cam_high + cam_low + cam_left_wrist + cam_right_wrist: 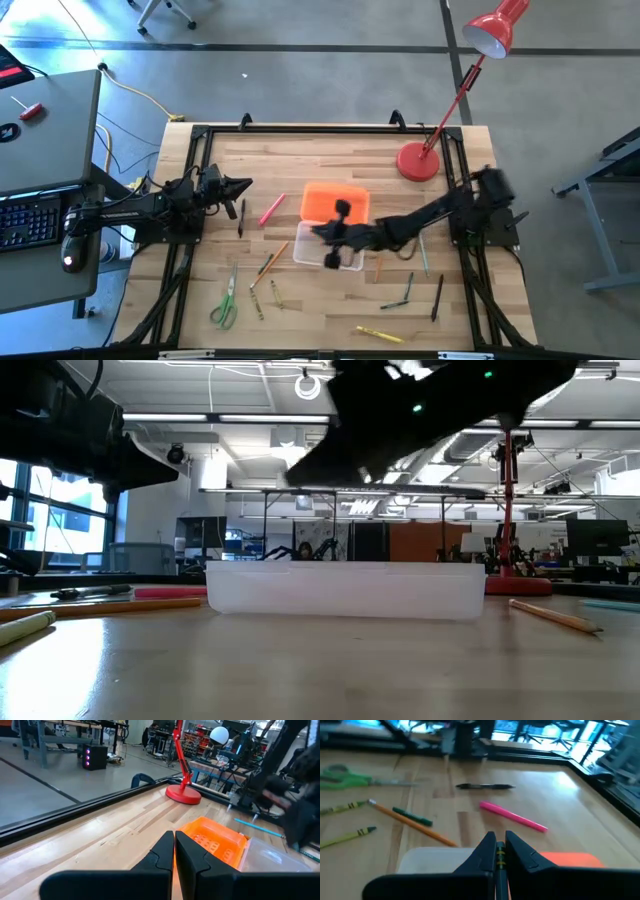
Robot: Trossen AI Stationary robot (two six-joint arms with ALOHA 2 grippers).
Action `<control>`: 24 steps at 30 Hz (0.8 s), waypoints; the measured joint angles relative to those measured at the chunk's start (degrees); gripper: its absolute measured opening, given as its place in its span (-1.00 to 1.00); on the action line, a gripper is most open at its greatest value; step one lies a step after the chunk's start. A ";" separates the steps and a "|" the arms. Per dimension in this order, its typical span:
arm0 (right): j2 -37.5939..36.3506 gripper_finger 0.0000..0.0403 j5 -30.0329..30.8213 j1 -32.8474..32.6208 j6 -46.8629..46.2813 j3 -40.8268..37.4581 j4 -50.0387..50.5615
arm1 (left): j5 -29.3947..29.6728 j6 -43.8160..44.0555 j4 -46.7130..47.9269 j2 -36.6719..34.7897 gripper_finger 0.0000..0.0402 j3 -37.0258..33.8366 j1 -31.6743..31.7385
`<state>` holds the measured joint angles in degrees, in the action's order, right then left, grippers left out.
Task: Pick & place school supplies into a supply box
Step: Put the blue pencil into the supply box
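The supply box's clear base (325, 252) rests on the table's middle, and its orange lid (335, 200) lies just beyond it. My right gripper (499, 837) hovers over the base, shut on a thin dark green pencil (498, 854). My left gripper (174, 834) waits shut at the table's left side and holds nothing. Loose supplies lie flat on the wood: a pink pen (512, 816), a black pen (485, 786), an orange pencil (412, 823), green-handled scissors (225, 300) and more pencils (408, 292). My right gripper pinches the dark green pencil between its two fingers. Only a short gold-banded stretch (498, 851) shows in the gap, so which part of the pencil it has cannot be told. The fingers (520, 851) slant down toward the table's left, and the pencil is lifted above the box.
A red desk lamp (418, 160) stands at the far right corner of the table. A black frame (300, 128) runs along the table's edges. Bare wood lies between the box and the left arm, crossed only by the pink and black pens.
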<state>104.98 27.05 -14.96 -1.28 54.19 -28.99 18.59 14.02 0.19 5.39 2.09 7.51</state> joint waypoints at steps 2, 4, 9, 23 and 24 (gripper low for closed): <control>4.49 -0.98 -0.66 0.00 1.56 3.58 0.15 | 0.00 0.00 0.00 0.01 -0.78 0.00 -0.02; 7.74 -0.99 -0.61 0.00 2.72 5.94 0.36 | -0.02 0.00 0.00 0.02 -0.78 0.00 -0.01; 11.88 -0.98 -2.84 0.67 0.22 7.57 -0.05 | -0.14 0.00 -0.02 0.00 -0.78 0.00 -0.02; 16.88 -0.89 -11.43 5.00 -0.88 5.77 -6.87 | -0.48 2.07 -0.01 0.02 -0.78 0.00 -0.01; 16.88 -0.88 -11.22 5.19 -0.87 5.77 -6.85 | -0.80 2.67 0.00 0.01 -0.78 0.00 -0.01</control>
<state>121.86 15.83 -9.77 -2.14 59.96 -35.84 17.79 16.69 0.19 5.39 2.09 7.49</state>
